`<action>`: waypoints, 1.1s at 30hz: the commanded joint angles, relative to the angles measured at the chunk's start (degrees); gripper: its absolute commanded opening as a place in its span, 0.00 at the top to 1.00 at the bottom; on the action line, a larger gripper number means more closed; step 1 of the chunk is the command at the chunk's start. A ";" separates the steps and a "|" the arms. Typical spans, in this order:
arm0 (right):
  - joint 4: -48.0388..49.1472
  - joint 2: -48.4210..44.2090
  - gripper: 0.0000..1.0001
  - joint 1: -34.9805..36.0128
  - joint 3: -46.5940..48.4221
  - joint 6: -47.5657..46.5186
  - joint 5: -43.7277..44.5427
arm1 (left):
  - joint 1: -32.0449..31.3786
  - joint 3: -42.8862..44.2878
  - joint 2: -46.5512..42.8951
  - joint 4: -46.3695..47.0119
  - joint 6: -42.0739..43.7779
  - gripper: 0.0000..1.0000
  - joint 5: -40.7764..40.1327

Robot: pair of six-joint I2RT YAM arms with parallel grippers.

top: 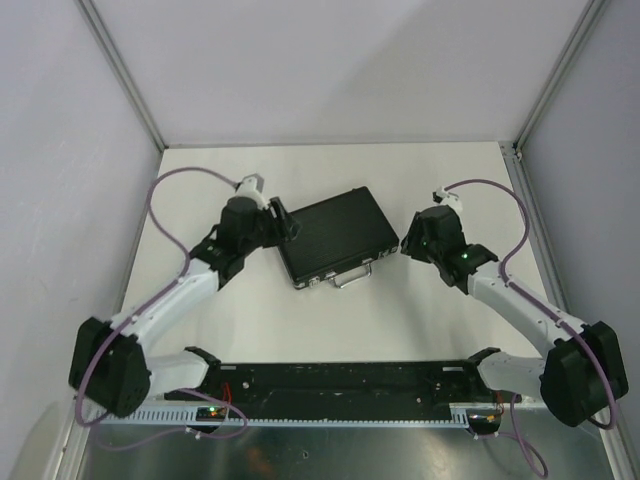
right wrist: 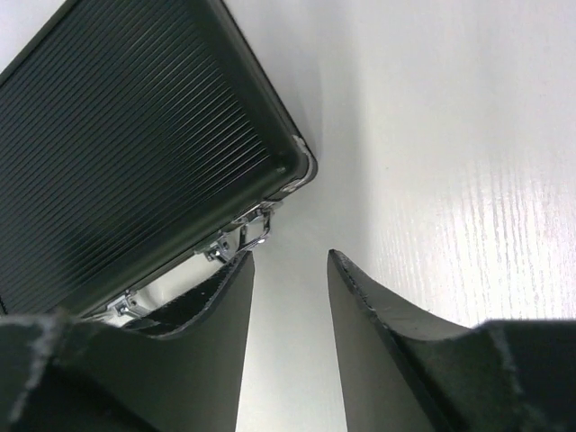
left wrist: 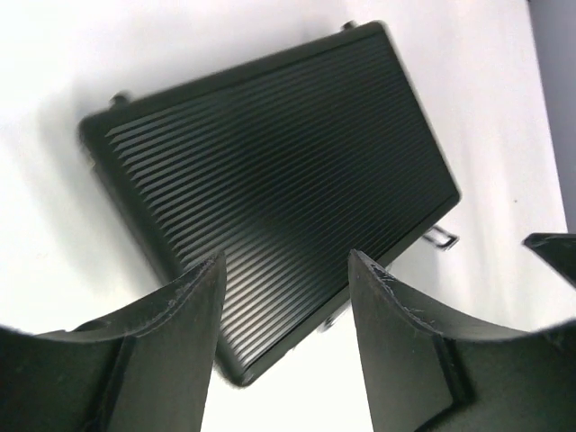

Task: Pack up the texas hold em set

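From where I stand, the briefcase (top: 335, 235) lies closed and flat on the white table (top: 300, 330), about in the middle between the two arms and turned at an angle, so that its right end is farther from the arm bases than its left end. The lid is black with fine ribs across it, and the edge has a silver trim. The metal handle (top: 352, 278) is on the near long side and points toward the arm bases. In the right wrist view I also see small silver latches (right wrist: 243, 229) on this same side. The left gripper (top: 283, 218) is at the left end of the case, above its far left corner. Its fingers stand well apart and hold nothing; in its own camera the ribbed lid shows in the gap between them. The right gripper (top: 408, 240) is just beside the right end of the case. Its fingers are also apart, with a narrower gap, and between them I see only bare table. One of these fingers (right wrist: 216, 333) is very near the corner with the latches, but I cannot tell if it touches.
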 commanded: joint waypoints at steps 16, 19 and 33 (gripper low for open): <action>10.89 12.57 0.73 -8.38 -0.27 1.58 -21.49 | -16.60 36.70 41.74 0.41 19.75 0.43 4.48; 12.14 14.14 0.76 -8.59 -0.27 1.64 -22.11 | -17.52 36.83 43.98 0.50 19.90 0.43 4.23; 12.42 17.38 0.81 -8.54 -1.27 1.10 -21.93 | -18.09 30.17 46.21 0.48 15.91 0.47 5.55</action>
